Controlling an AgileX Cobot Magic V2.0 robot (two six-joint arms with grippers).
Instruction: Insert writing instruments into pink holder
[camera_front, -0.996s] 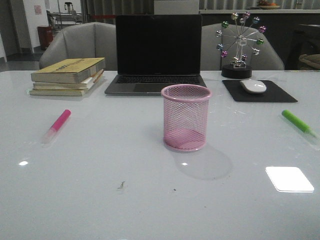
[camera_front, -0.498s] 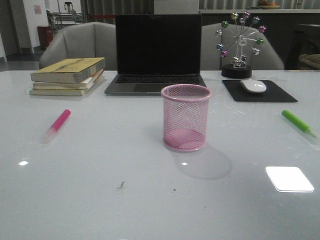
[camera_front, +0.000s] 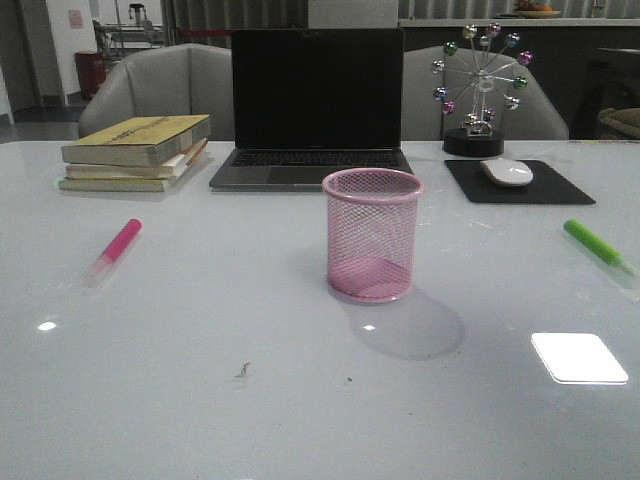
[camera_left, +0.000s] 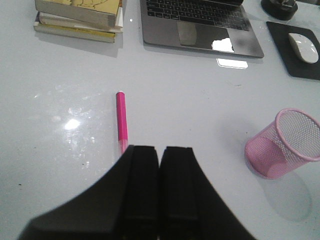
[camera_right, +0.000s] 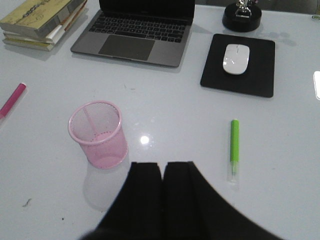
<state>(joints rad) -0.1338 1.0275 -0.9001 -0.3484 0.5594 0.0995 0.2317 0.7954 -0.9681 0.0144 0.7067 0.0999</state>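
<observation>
Nothing is done yet: the pink holder (camera_front: 372, 236) stands empty mid-table, with 2 markers lying flat, pink marker (camera_front: 115, 250) near the left edge, green marker (camera_front: 596, 245) near the right. Both left gripper (camera_left: 159, 152) and right gripper (camera_right: 163, 168) have jaws pressed together, empty.

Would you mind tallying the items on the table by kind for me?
Markers: 2, pink and green
Pink mesh cup: 1
Laptop: 1
Books: 3 stacked
Mouse: 1
Mouse pad: 1
Ferris-wheel ornament: 1
Total: 10

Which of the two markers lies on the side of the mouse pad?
The green marker, right of the pink holder; the pink marker lies near the books.
</observation>
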